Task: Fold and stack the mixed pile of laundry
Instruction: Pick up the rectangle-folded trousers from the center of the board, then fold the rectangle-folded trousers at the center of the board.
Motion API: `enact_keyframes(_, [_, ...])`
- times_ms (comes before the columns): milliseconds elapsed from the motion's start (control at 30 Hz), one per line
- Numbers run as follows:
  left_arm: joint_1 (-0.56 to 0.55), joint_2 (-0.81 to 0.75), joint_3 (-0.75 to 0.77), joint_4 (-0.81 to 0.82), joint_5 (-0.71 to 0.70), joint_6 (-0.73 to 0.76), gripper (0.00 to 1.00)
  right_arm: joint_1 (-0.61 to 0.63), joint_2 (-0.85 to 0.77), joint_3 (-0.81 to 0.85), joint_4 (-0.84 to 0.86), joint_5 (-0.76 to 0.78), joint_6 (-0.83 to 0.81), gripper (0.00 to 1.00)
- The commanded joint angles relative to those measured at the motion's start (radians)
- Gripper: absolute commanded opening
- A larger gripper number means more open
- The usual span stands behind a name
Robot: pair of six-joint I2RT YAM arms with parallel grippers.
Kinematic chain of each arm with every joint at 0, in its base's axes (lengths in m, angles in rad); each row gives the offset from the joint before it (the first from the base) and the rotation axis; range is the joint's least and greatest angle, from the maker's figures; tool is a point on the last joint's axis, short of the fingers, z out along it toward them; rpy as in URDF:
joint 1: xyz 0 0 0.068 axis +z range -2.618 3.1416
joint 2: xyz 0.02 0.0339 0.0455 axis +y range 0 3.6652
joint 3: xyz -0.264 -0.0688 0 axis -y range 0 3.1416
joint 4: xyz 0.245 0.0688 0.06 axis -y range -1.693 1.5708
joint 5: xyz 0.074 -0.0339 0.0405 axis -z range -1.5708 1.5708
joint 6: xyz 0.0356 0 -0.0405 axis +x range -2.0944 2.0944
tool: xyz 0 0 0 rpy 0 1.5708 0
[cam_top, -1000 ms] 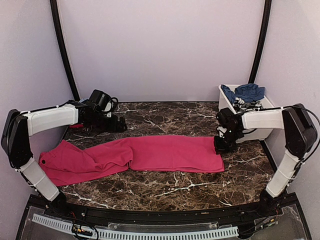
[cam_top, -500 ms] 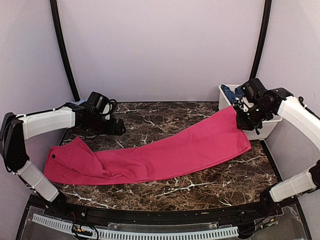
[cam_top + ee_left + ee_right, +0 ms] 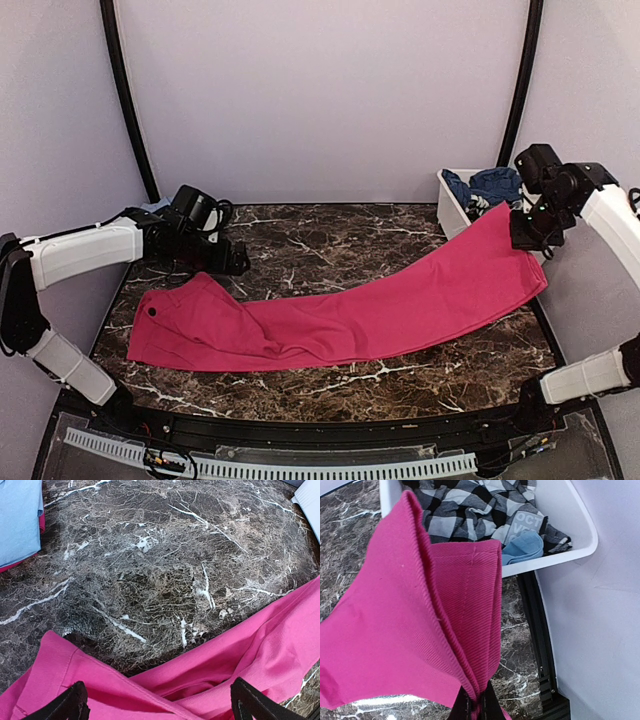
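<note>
The large magenta-pink garment, a pair of trousers, stretches across the table from lower left to upper right. My right gripper is shut on its leg hem and holds that end in the air beside the white tub; the pinched cloth fills the right wrist view. My left gripper is open, just above the waist end, its fingertips spread wide. A dark navy-blue garment and a grey-and-white checked one lie in the tub with a light blue piece.
Folded light blue cloth over a pink layer lies at the table's far left. The tub's rim is close to the raised hem. Black frame rails stand at the back corners.
My right gripper has lifted the trouser hem up and to the right, dragging the whole garment rightward across the table. The left gripper has stayed near the waist end.
</note>
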Motion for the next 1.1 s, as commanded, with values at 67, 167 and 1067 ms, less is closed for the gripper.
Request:
enact_keyframes(67, [-0.007,-0.028,-0.011,-0.056,-0.029,-0.026,0.99,0.086,0.038,-0.04,0.059,-0.149,-0.022,0.0])
enact_keyframes(167, [-0.007,-0.035,-0.015,-0.057,-0.012,-0.046,0.99,0.159,0.089,-0.078,0.141,-0.206,0.003,0.0])
enact_keyframes(1067, [0.285,0.111,0.096,-0.187,0.019,-0.053,0.99,0.411,0.759,0.281,0.532,-0.635,-0.136,0.96])
